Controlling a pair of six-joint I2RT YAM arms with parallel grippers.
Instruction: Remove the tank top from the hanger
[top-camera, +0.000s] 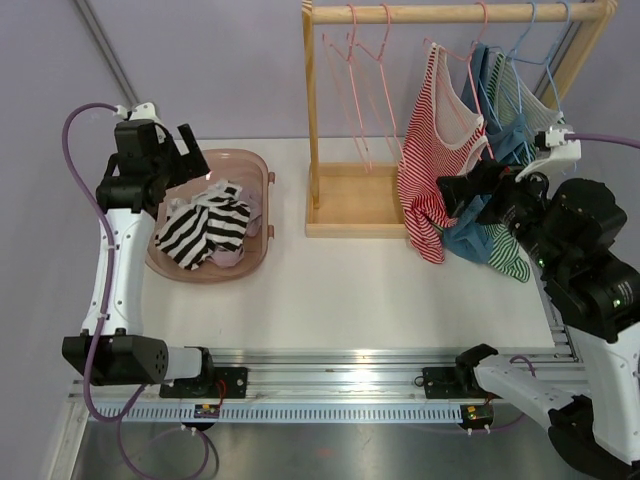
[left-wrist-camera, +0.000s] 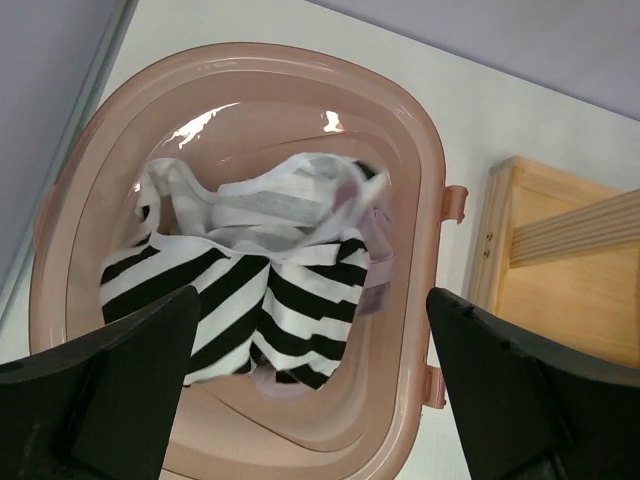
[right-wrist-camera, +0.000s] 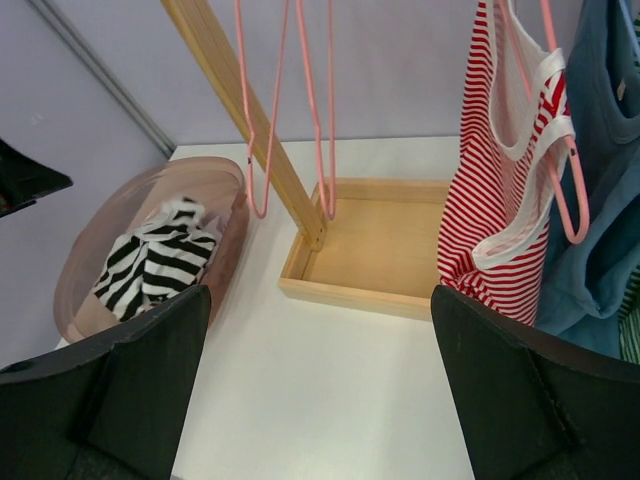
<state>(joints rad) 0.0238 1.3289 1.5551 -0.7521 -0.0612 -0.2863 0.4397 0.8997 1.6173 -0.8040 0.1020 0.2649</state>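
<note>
Three tank tops crowd the right end of the wooden rail (top-camera: 450, 13). They overlap so much that the blue one (top-camera: 465, 240) and the green-striped one (top-camera: 515, 265) are hard to tell apart, and the right arm (top-camera: 570, 240) covers part of both in the top view. The right wrist view cuts off the shoulders of the red-and-white striped tank top (right-wrist-camera: 500, 220) and shows a broad part of the blue one at its edge.

That red top is the leftmost of the three and hangs on a pink hanger (right-wrist-camera: 578, 238). Its straps are edged in white and its hem hangs near the rack's base tray (top-camera: 355, 205). The right gripper (top-camera: 462, 195) sits just beside its lower half, fingers spread wide, grasping nothing.

The left gripper (left-wrist-camera: 312, 300) is likewise released. It hangs above the pink basin (left-wrist-camera: 420, 150) on the desk (top-camera: 330, 290), which holds a black-and-white striped garment (left-wrist-camera: 250, 310).
</note>
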